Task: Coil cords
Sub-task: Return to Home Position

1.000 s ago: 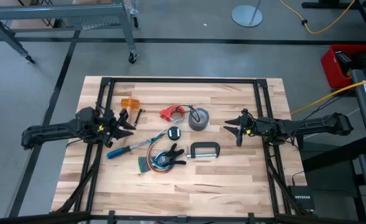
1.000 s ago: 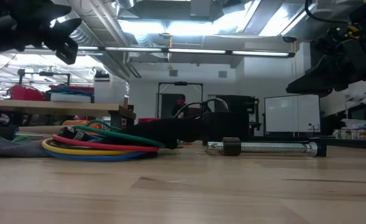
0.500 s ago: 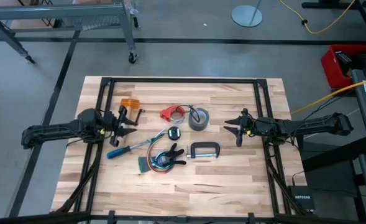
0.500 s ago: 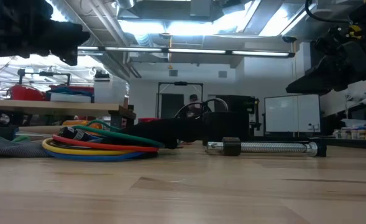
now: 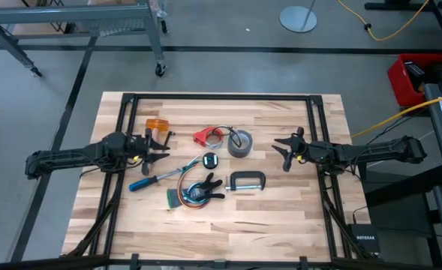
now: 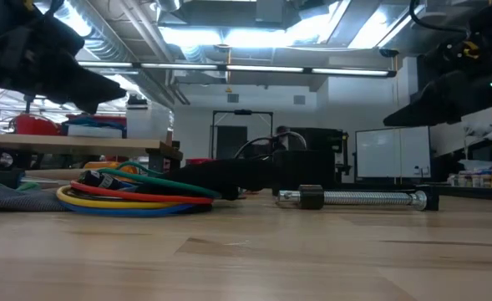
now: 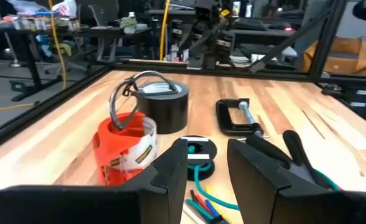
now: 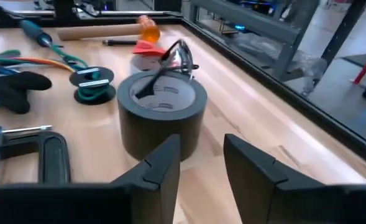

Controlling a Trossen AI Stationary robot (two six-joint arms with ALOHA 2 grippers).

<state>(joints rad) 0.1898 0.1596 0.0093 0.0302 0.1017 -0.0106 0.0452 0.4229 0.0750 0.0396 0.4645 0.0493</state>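
The looped multicoloured cord bundle [image 5: 184, 193] lies flat on the table near the middle front; it also shows in the low view [image 6: 133, 197]. A thin dark cord loop [image 5: 220, 133] stands up from a small red piece [image 5: 203, 136] next to a black tape roll [image 5: 239, 142]; the left wrist view shows the loop [image 7: 133, 87] and the red piece [image 7: 122, 144]. My left gripper [image 5: 159, 148] is open and empty, left of the red piece. My right gripper [image 5: 283, 152] is open and empty, right of the tape roll [image 8: 163, 111].
A metal C-clamp [image 5: 247, 181], a black spring clamp [image 5: 208, 185], a blue-handled screwdriver [image 5: 151, 181] and a small round reel with teal cord [image 5: 209, 160] lie around the bundle. An orange piece [image 5: 155, 124] and a dark pen [image 5: 165, 139] lie at the far left.
My left gripper has gone a little toward the table's right edge, toward the red piece, and has turned about its wrist. My right gripper has turned slightly in place. The cords lie as before.
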